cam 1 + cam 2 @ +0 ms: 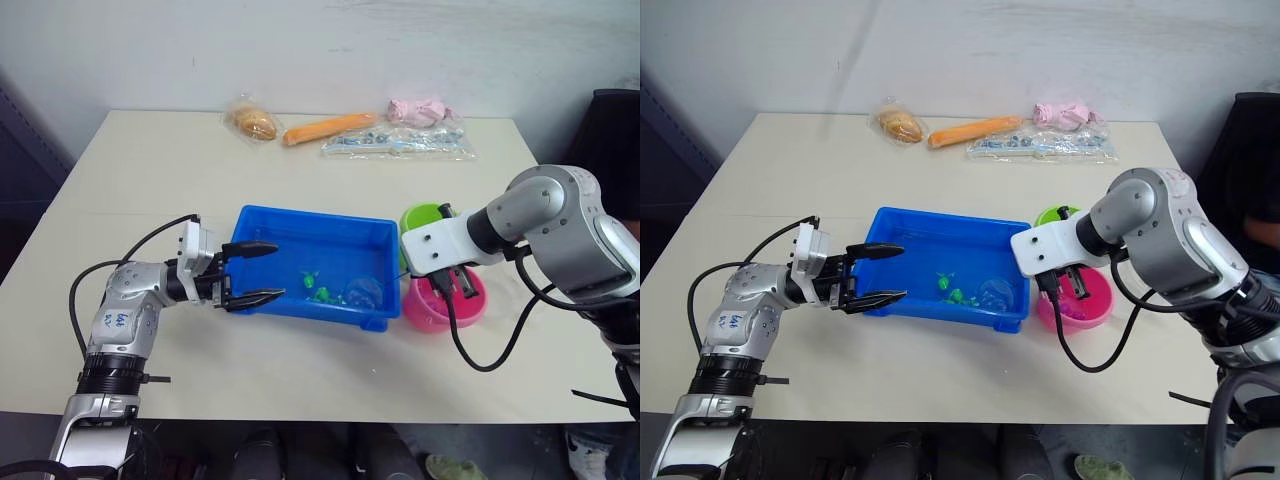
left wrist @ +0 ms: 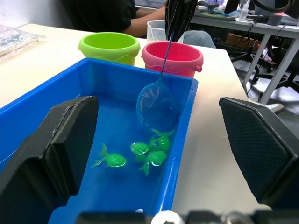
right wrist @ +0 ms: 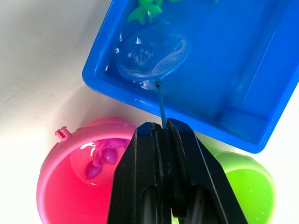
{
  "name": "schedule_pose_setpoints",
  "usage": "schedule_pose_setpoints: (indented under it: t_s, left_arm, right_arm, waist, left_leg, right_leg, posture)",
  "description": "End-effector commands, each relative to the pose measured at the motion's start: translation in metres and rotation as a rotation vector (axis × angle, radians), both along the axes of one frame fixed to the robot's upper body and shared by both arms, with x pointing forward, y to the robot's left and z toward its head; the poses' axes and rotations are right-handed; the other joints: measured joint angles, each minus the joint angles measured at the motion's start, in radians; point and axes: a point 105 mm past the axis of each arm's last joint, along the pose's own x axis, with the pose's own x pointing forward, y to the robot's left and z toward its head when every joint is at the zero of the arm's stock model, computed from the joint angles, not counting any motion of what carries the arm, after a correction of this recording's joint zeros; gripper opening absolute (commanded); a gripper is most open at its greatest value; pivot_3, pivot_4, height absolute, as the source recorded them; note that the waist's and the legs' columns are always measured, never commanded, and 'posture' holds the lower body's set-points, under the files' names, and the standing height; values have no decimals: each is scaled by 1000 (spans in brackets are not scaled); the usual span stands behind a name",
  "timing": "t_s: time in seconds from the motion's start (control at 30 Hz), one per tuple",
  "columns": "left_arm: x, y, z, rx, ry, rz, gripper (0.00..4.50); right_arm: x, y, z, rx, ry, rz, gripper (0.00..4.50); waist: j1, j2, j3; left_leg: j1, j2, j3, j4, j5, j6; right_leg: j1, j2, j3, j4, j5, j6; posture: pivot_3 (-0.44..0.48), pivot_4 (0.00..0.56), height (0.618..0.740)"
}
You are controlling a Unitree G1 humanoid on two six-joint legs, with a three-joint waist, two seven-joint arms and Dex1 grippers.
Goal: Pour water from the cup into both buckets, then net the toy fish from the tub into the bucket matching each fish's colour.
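- Head views: the blue tub [image 1: 262, 228] sits mid-desk [image 1: 140, 170], with the pink bucket [image 1: 428, 312] and green bucket [image 1: 420, 216] just beside its right end. The left pincer [image 1: 252, 272] hovers open at the tub's left rim, holding nothing. The right pincer [image 1: 1063, 285] hangs over the pink bucket. Green fish [image 1: 314, 289] lie near the tub's right end.
- Left wrist view: three or four green fish [image 2: 140, 151] cluster on the tub floor, and the net [image 2: 157, 106] stands just above them, its thin handle rising towards the buckets. No pink fish show in the tub. The cup [image 2: 156, 31] stands behind the pink bucket [image 2: 173, 57], so pouring looks finished.
- Right wrist view: the right pincer is clamped on the net handle [image 3: 162, 108]; the wet mesh ring [image 3: 152, 52] rests in the tub near a green fish [image 3: 145, 9]. Pink fish [image 3: 103, 156] lie in the pink bucket; the green bucket [image 3: 247, 186] looks empty of fish. I judge the pink half done, the green fish left.
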Motion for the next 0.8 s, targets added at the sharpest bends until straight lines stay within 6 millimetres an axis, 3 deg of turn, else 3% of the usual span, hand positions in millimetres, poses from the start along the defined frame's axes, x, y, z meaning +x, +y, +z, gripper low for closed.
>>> schedule_pose_setpoints:
  t_s: [0.03, 0.2, 0.5, 0.63, 0.8]
  left_arm:
    - [0, 14, 3, 13, -40, 48, 4462]
    - [2, 36, 2, 18, -41, 125, 4462]
    - [-3, 70, 2, 27, -7, 247, 4462]
    - [-10, 75, 4, 41, -3, 245, 4462]
    - [-14, 67, 10, 51, -10, 209, 4462]
  right_arm:
    - [4, 4, 7, 18, -79, 8, 0]
    - [8, 14, 7, 101, -128, -8, 0]
    - [1, 18, -11, 122, -74, -21, 0]
    - [-2, 22, -15, 139, -39, -23, 0]
    - [-5, 29, -20, 204, 42, -37, 0]
  waist:
    - [-1, 0, 0]
    - [-2, 0, 0]
    - [0, 0, 0]
    - [-2, 0, 0]
    - [-2, 0, 0]
  left_leg:
    - [0, 0, 0, 0, 0, 0]
    - [0, 1, 0, 0, 0, 0]
    - [-1, 1, 1, 0, -1, 0]
    - [-1, 2, 1, 0, -1, -1]
    - [-1, 3, 2, 0, -2, -2]
  right_leg:
    - [0, 0, 0, 0, 0, 0]
    - [-1, 0, 0, 0, 0, 0]
    - [-2, 0, 0, 0, 0, 0]
    - [-2, 0, 0, 0, 0, 0]
    - [-2, 0, 0, 0, 0, -1]
  posture:
    - [0, 150, 740]
    - [0, 150, 740]
    - [0, 150, 740]
    - [0, 150, 740]
    - [0, 150, 740]
